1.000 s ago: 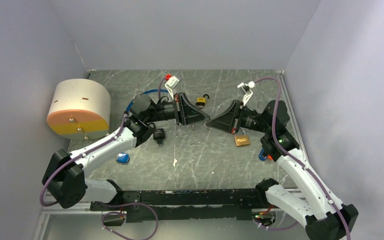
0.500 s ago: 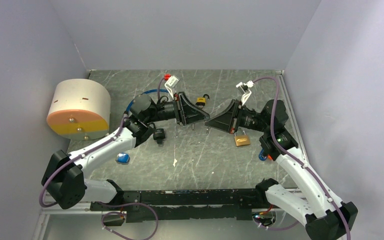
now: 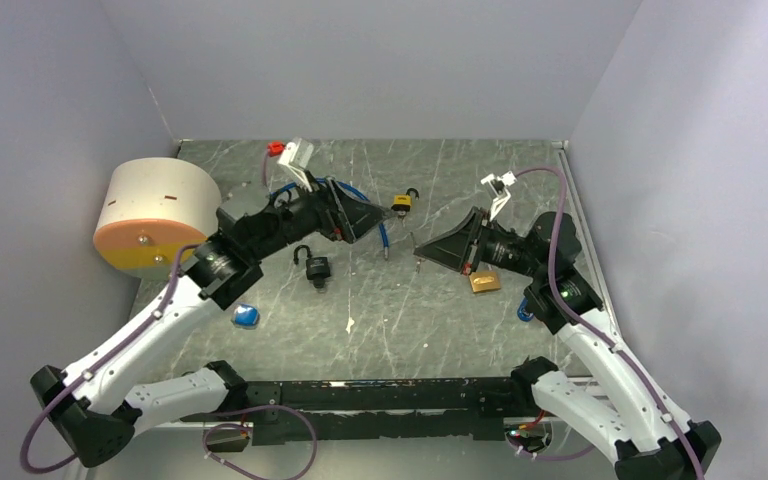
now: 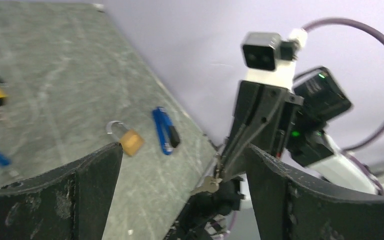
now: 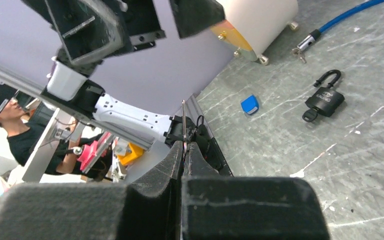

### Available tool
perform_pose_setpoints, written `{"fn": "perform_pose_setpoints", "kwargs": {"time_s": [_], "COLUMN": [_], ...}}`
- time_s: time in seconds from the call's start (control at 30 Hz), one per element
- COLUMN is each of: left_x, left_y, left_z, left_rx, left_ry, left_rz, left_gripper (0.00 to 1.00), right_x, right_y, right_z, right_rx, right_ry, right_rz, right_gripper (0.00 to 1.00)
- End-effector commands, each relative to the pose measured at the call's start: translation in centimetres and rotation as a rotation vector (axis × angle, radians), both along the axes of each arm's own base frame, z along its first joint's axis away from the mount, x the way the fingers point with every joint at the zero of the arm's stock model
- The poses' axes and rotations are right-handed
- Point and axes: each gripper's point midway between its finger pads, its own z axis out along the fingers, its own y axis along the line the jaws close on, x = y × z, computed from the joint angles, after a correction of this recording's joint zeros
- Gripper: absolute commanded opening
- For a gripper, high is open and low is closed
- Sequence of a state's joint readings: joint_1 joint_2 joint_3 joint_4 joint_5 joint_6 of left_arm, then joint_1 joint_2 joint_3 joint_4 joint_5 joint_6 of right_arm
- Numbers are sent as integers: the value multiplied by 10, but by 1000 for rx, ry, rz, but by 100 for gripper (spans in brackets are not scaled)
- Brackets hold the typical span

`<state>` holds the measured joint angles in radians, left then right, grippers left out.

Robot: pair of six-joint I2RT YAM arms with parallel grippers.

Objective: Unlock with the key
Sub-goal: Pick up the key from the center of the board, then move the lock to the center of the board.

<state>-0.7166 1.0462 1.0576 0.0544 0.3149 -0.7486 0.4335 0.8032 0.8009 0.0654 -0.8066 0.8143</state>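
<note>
Swinging back toward the left edge of the desk point(image 3: 520, 330), the left gripper point(image 3: 372, 215) has parted from the right gripper point(image 3: 420, 248), which it met tip to tip a second ago, and its jaws, shut then, now stand wide with nothing in them; the right gripper has barely shifted and stays shut near the desk's middle. From above, a black padlock point(image 3: 315, 268) lies below the left gripper, a yellow padlock point(image 3: 401, 203) sits between the two grippers toward the far edge, a brass padlock point(image 3: 483, 281) is just beside the right gripper, and a round box point(image 3: 160, 215) stands at the left edge. From the left wrist, its fingers point(image 4: 95, 190) frame the right gripper point(image 4: 219, 172), which pinches the key point(image 4: 207, 186) at its tip; the key is well clear of the left jaws. From the right wrist, the fingers point(image 5: 155, 185) are pressed together on the key point(image 5: 183, 122), seen edge-on and sticking out past the tips, with the black padlock point(image 5: 324, 97) on the desk beyond.
</note>
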Motion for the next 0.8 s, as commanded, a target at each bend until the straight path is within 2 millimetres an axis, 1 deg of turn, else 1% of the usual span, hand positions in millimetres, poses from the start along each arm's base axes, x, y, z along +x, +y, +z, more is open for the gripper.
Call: {"fn": "perform_pose_setpoints", "kwargs": {"time_s": [0.0, 0.07, 0.13, 0.17, 0.2, 0.23, 0.3, 0.37, 0.4, 0.43, 0.5, 0.57, 0.6, 0.67, 0.77], "left_x": [19, 16, 16, 16, 15, 13, 12, 20, 25, 35, 48, 59, 63, 62, 66], "left_y": [39, 34, 23, 14, 2, -12, -43, -73, -91, -101, -121, -140, -148, -164, -181], "left_z": [-34, -49, -71, -84, -96, -108, -132, -157, -175, -192, -220, -244, -254, -274, -299], "left_rx": [261, 320, 364, 382, 389, 394, 429, 484, 518, 543, 563, 565, 572, 605, 695], "left_ry": [67, 59, 109, 157, 212, 265, 326, 338, 362, 400, 462, 523, 551, 628, 655], "left_rz": [205, 155, 94, 54, 2, -48, -102, -86, -77, -42, -1, 44, 75, 140, 223], "left_gripper": [94, 94, 91, 89, 90, 91, 91, 94, 94, 94, 94, 94, 94, 94, 94], "right_x": [12, 25, 43, 52, 56, 62, 66, 63, 60, 55, 44, 33, 28, 19, 5], "right_y": [-10, -21, -40, -54, -69, -86, -122, -159, -179, -193, -215, -229, -233, -241, -252], "right_z": [-1, -11, -28, -38, -53, -65, -83, -95, -98, -102, -106, -108, -109, -111, -111], "right_rx": [-24, -68, -147, -199, -266, -327, -435, -518, -552, -575, -597, -594, -588, -569, -544], "right_ry": [-17, 24, 81, 113, 165, 205, 269, 324, 337, 353, 382, 403, 407, 419, 432], "right_rz": [-122, -228, -386, -480, -565, -665, -851, -1030, -1131, -1197, -1302, -1370, -1388, -1425, -1470], "right_gripper": [0, 0, 0, 0, 0, 0, 0, 0, 0, 0, 0, 0, 0, 0, 0]}}
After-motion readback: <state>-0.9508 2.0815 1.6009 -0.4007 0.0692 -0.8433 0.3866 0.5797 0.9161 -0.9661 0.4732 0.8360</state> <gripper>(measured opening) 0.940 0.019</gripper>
